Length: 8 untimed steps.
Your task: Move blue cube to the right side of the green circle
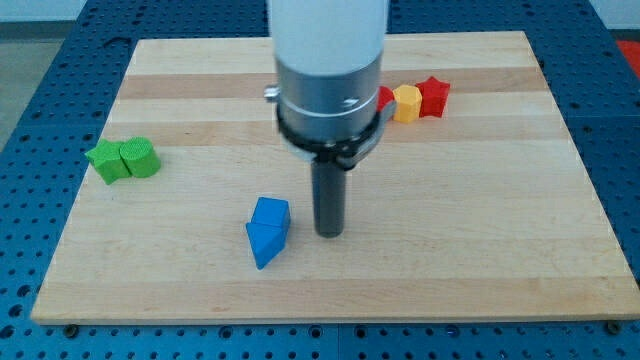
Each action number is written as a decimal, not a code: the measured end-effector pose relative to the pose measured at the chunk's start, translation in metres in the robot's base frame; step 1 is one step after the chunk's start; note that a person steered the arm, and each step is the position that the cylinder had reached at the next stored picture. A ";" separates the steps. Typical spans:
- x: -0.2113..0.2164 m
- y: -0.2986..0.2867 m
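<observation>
The blue cube (pixel 271 213) sits on the wooden board (pixel 480 200) below its centre, touching a blue wedge-shaped block (pixel 264 242) just below it. My tip (pixel 329 233) stands a short way to the right of the blue cube, apart from it. The green circle (pixel 141 157) lies near the board's left edge, touching a green star-shaped block (pixel 106 161) on its left.
At the view's top right of centre a yellow block (pixel 406 103) sits between a red star-shaped block (pixel 434 95) and another red block (pixel 384 98), which is partly hidden by the arm's white and grey body (pixel 328 70). A blue perforated table (pixel 610 60) surrounds the board.
</observation>
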<state>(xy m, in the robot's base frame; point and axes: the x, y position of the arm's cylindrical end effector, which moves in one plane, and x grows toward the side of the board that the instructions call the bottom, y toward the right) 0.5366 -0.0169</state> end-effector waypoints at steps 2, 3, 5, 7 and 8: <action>-0.003 -0.074; -0.027 -0.087; -0.048 -0.098; -0.056 -0.117; -0.064 -0.119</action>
<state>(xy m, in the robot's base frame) 0.4721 -0.1357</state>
